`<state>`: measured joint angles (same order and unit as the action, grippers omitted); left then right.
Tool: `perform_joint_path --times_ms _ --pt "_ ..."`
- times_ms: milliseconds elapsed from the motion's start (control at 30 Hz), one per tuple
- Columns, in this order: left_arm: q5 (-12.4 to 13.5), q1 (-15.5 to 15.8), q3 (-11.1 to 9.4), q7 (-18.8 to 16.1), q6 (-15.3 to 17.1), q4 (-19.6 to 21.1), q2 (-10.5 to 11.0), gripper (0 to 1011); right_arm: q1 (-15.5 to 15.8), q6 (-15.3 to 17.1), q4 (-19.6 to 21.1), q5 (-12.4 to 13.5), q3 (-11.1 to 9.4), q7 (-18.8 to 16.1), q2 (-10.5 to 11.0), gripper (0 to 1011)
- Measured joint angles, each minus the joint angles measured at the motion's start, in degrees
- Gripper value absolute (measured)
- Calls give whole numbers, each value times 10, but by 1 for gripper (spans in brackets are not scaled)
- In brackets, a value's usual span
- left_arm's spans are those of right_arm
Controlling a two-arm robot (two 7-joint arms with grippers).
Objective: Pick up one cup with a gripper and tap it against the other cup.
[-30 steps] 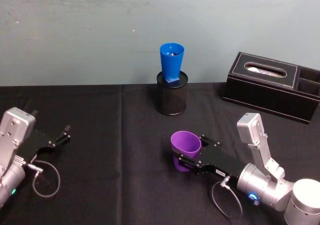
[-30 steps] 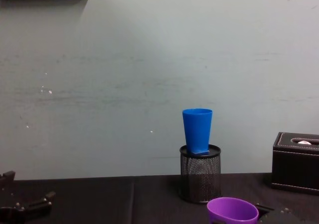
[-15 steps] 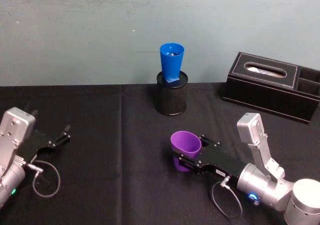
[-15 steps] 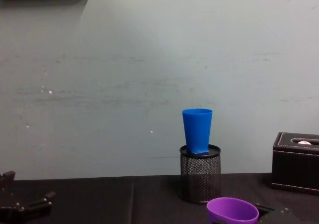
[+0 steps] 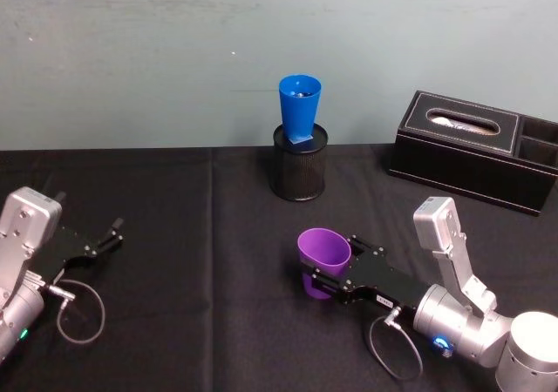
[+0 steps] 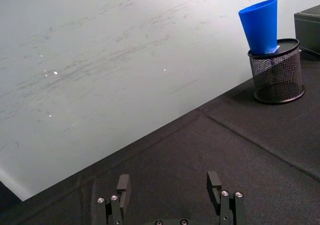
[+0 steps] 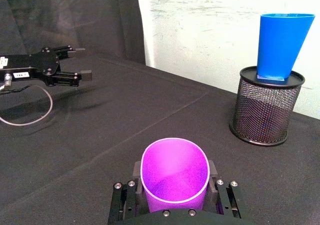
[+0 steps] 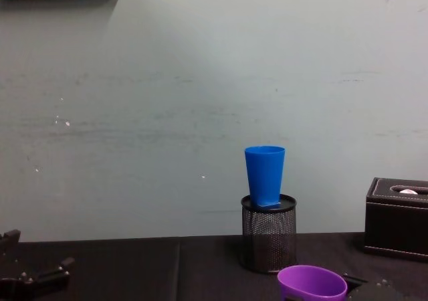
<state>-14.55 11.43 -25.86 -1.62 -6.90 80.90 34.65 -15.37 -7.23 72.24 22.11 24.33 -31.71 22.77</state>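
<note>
The purple cup (image 5: pixel 323 254) stands upright right of the table's middle, and my right gripper (image 5: pixel 319 280) is shut on its upper part. In the right wrist view the cup (image 7: pixel 174 171) sits between both fingers (image 7: pixel 123 201), mouth open upward. Whether its base touches the cloth I cannot tell. The blue cup (image 5: pixel 299 106) stands on the flat top of a black mesh pen holder (image 5: pixel 299 172) at the back centre, well beyond the purple cup. From the chest, the blue cup (image 8: pixel 265 174) rises above the purple rim (image 8: pixel 312 282). My left gripper (image 5: pixel 109 233) rests open at the far left.
A black tissue box (image 5: pixel 475 148) sits at the back right by the wall. A cable loop (image 5: pixel 80 314) lies beside the left arm. Black cloth (image 5: pixel 192 235) covers the table between the grippers and the holder.
</note>
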Motion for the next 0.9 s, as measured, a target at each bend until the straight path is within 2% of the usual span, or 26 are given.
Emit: perform_joint_path --times_ms 167,267,500,733,900 --pt "0 0 0 0 0 0 0 1000 0 2 3 1 0 -1 1 715" --pt "0 0 0 0 0 0 0 1000 2 16 22 11 -4 -8 6 715" --pt "0 0 0 0 0 0 0 1000 7 80 107 46 -15 -8 28 715" --pt "0 0 0 0 0 0 0 1000 -5 138 159 70 -17 5 45 715" --pt "0 0 0 0 0 0 0 1000 -19 165 177 75 -11 13 56 715"
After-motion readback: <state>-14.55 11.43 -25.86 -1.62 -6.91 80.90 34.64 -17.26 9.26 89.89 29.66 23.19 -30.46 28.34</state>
